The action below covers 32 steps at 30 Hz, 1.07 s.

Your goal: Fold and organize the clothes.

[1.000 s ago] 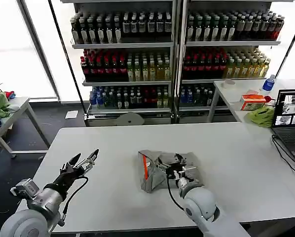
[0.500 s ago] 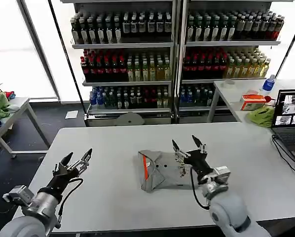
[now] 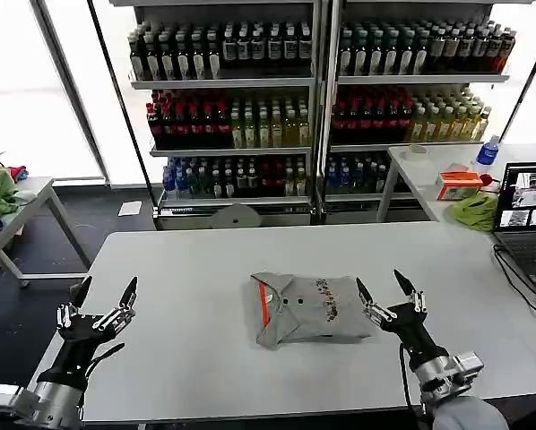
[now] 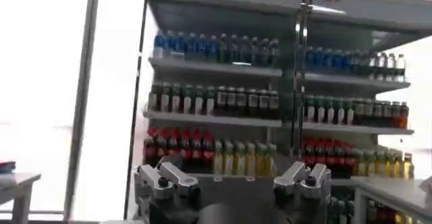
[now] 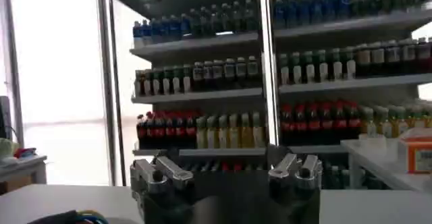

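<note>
From the head camera I see the folded grey T-shirt lying at the centre of the frame on the white desk, a compact bundle with its red-orange collar strip along its left side and the small multicoloured chest print facing up. My left hand hangs in the lower left of the frame over the desk's left edge, fingers spread wide and gripping nothing, well apart from the shirt. My right hand sits in the lower right, just beside the shirt's right edge, fingers likewise spread wide and empty, tips pointing up and away. On the left wrist camera the left hand shows low in the frame with its two fingers far apart, and behind them the shelves of bottled drinks. On the right wrist camera the right hand looks the same, fingers wide, with the drink shelves behind it and the desk surface in the lower left.
</note>
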{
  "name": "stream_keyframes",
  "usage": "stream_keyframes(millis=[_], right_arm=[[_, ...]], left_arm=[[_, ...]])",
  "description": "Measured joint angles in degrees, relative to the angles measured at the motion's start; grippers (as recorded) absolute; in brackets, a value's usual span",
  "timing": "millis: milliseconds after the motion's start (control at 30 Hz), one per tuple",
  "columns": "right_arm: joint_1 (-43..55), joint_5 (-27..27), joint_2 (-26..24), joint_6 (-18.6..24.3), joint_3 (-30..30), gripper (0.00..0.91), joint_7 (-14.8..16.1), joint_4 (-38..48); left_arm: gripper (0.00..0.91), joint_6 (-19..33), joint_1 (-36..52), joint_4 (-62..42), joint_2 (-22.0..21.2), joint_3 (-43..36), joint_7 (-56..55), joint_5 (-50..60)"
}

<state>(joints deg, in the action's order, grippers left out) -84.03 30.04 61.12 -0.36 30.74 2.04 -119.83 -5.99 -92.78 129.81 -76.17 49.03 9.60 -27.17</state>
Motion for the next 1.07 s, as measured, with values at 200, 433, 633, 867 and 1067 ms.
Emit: stream_keyframes(millis=[200, 433, 633, 867, 1067], right_arm=[[-3.5, -0.1, 0.6, 2.5, 2.0, 0.907, 1.7, -0.3], [-6.1, -0.9, 1.0, 4.2, 2.3, 0.907, 3.4, -0.7], [-7.8, -1.5, 0.6, 5.4, 3.3, 0.907, 4.7, -0.7], [-10.2, -1.0, 0.0, 6.2, 4.7, 0.907, 5.3, -1.6], [-14.1, -1.3, 0.3, 7.5, 6.0, 0.907, 5.9, -2.6]], left_arm=[[0.907, 6.8, -2.7, 0.0, -2.7, 0.8, 3.9, 5.0], [0.907, 11.2, -5.1, -0.2, -4.4, 1.5, 6.2, 9.4], [0.907, 11.8, -6.2, 0.2, -5.1, 2.7, 8.1, 11.6], [0.907, 12.1, -6.8, -0.6, -6.5, 2.8, 9.1, 14.0], [0.907, 13.0, -8.8, -1.0, -6.6, 3.1, 9.2, 14.8]])
